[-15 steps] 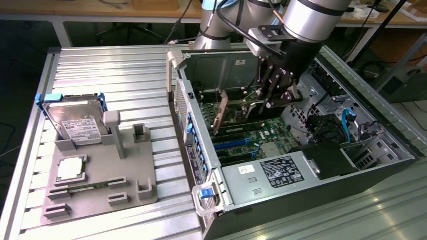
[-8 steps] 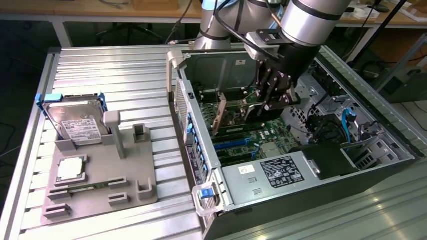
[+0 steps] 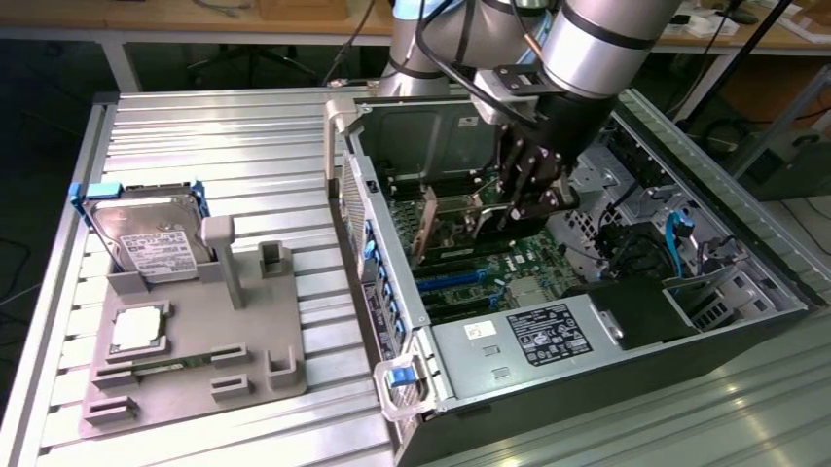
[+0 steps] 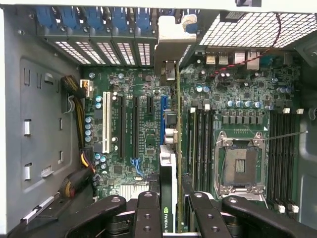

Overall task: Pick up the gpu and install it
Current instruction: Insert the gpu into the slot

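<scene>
Exterior view: the gripper (image 3: 530, 204) is seen lowered inside the open computer case (image 3: 727, 321), well clear of the case's side walls, with free room above the motherboard (image 3: 520, 268). The gpu (image 3: 484, 222) is clamped edge-on between the fingers, held upright over the board. In the wrist view, the gpu (image 4: 168, 198) is seen gripped between the black fingers (image 4: 147, 213), its long axis running from the gripper toward the rear slot brackets (image 4: 106, 22), its pale metal bracket (image 4: 171, 42) pointed at the case's back wall. It is set between the expansion slots (image 4: 133, 126) and the memory slots (image 4: 200, 144). The hard drive (image 3: 150, 238) is left standing in its holder, well apart.
</scene>
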Controlling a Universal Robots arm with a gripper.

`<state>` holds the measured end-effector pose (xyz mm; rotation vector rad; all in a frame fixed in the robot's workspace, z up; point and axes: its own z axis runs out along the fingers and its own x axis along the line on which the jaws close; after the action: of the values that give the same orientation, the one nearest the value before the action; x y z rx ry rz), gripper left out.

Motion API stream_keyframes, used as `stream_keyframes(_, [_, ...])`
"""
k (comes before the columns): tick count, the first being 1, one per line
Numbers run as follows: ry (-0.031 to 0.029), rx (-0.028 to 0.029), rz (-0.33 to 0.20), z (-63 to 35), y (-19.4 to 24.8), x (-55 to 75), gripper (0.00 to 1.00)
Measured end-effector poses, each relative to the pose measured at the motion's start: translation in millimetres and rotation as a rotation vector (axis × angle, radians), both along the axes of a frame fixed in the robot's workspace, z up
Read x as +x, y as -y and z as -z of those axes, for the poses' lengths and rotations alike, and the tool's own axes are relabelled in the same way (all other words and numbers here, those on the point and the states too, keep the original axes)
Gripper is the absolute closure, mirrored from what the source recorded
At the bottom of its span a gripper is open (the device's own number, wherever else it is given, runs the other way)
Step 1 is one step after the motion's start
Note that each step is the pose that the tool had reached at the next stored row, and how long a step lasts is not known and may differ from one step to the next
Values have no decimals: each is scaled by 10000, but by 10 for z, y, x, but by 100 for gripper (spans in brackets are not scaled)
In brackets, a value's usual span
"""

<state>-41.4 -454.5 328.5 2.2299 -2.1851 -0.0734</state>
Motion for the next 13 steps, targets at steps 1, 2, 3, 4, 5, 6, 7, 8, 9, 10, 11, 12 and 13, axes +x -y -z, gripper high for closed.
stream_keyframes(1, [0,0,-1,7,0,-2,73])
stream_keyframes(2, [0,0,-1,14,0,-3,73])
stream_keyframes(3, [0,0,-1,21,0,-4,73])
stream_keyframes(4, [0,0,0,27,0,-5,73])
stream_keyframes(5, [0,0,0,34,0,-7,73])
stream_keyframes(6, [0,-1,2,41,0,-11,73])
stream_keyframes(7, [0,-1,1,50,0,-17,73])
stream_keyframes(8, [0,-1,0,56,0,-20,73])
stream_keyframes(9, [0,-1,0,62,0,-22,73])
stream_keyframes(10, [0,0,-1,73,0,-25,73])
stream_keyframes(11, [0,0,0,79,0,-27,73])
stream_keyframes(12, [0,0,0,85,0,-30,73])
stream_keyframes(13, [0,0,0,92,0,-33,73])
